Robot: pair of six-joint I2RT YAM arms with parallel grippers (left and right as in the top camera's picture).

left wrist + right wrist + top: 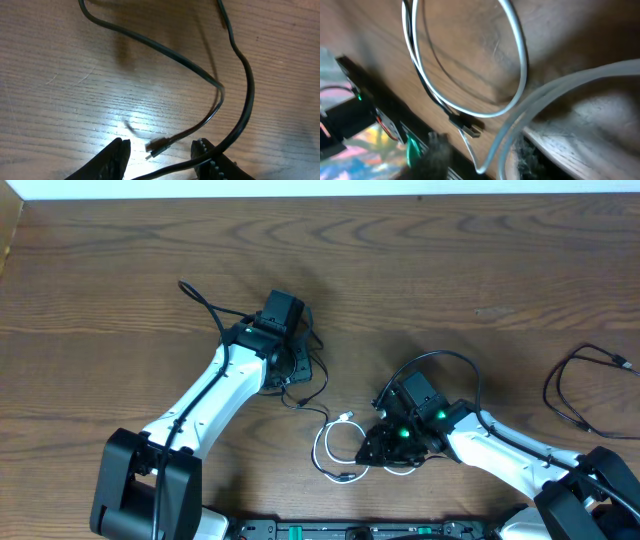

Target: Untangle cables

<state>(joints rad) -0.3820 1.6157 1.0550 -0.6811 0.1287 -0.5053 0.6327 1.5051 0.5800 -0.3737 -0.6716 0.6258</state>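
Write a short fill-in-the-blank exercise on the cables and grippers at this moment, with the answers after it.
1. The looped cable lying beside the right gripper is ____ in colour.
2. The left gripper has its jaws ____, with a small plug lying on the table between them.
3. The thin cable ending in that plug is ____ in colour.
Missing words: white; open; black.
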